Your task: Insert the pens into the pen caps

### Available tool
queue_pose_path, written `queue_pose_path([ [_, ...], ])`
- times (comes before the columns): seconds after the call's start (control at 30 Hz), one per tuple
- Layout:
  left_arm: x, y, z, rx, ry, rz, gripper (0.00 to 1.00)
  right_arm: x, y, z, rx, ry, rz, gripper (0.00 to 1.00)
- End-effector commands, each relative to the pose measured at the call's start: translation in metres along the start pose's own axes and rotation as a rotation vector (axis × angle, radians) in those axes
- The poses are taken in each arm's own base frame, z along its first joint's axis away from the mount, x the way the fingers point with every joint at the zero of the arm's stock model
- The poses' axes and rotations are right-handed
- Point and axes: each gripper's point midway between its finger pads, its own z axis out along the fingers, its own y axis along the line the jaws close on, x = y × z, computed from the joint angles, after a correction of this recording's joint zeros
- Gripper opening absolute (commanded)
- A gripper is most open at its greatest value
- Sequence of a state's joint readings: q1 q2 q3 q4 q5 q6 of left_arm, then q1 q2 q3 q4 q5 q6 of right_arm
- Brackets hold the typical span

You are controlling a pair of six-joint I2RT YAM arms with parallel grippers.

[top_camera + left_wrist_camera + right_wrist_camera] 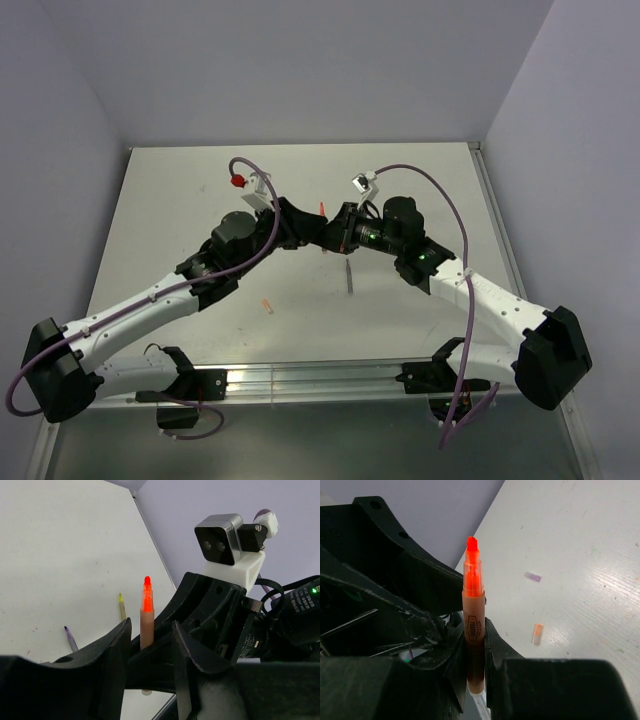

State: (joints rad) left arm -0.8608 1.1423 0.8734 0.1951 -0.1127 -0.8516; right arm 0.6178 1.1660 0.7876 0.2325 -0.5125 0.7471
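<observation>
My right gripper (474, 645) is shut on the orange-red pen (472, 605) and holds it level above the table, bright tip toward the back. My left gripper (149, 635) is open, its fingers on either side of that pen (146, 612) without touching it. The two grippers meet at the table's middle, left (306, 232) and right (338, 233). The dark purple-grey pen (70, 638) and the yellow-green pen (122, 606) lie on the table. The orange cap (537, 634) and the lilac-pink cap (533, 576) lie loose on the table. The cream-yellow cap is out of view.
In the top view the dark pen (349, 275) lies just in front of the grippers and the orange cap (267, 305) lies nearer the left arm. Grey walls close the table (180, 190) at the back and sides. A metal rail (300, 378) runs along the near edge.
</observation>
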Motion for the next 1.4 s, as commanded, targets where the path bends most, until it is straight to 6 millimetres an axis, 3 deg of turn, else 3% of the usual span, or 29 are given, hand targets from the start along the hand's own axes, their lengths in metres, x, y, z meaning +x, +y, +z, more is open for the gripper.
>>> queue_pose_path([
  [0.0, -0.027, -0.019, -0.011, 0.020, -0.072, 0.035, 0.43, -0.022, 0.016, -0.006, -0.014, -0.078, -0.061, 0.00],
  [0.17, -0.050, 0.008, -0.033, -0.143, -0.171, 0.016, 0.48, -0.029, 0.004, -0.015, 0.064, -0.120, -0.078, 0.00],
  [0.33, -0.051, 0.043, -0.058, -0.327, -0.177, -0.001, 0.51, -0.021, -0.010, -0.023, 0.107, -0.082, -0.103, 0.00],
  [0.57, 0.004, 0.104, -0.092, -0.591, -0.006, -0.097, 0.49, 0.019, -0.024, -0.042, 0.131, 0.015, -0.102, 0.00],
  [0.77, 0.074, 0.157, -0.118, -0.764, 0.108, -0.180, 0.47, 0.061, -0.045, -0.052, 0.193, 0.103, -0.080, 0.00],
  [0.93, 0.111, 0.173, -0.133, -0.910, 0.151, -0.178, 0.46, 0.094, -0.051, -0.048, 0.212, 0.182, -0.088, 0.00],
  [1.03, 0.120, 0.180, -0.135, -0.973, 0.147, -0.173, 0.46, 0.107, -0.054, -0.047, 0.218, 0.213, -0.091, 0.00],
  [1.37, 0.146, 0.200, -0.129, -1.042, 0.180, -0.152, 0.37, 0.113, -0.054, -0.051, 0.219, 0.217, -0.103, 0.00],
])
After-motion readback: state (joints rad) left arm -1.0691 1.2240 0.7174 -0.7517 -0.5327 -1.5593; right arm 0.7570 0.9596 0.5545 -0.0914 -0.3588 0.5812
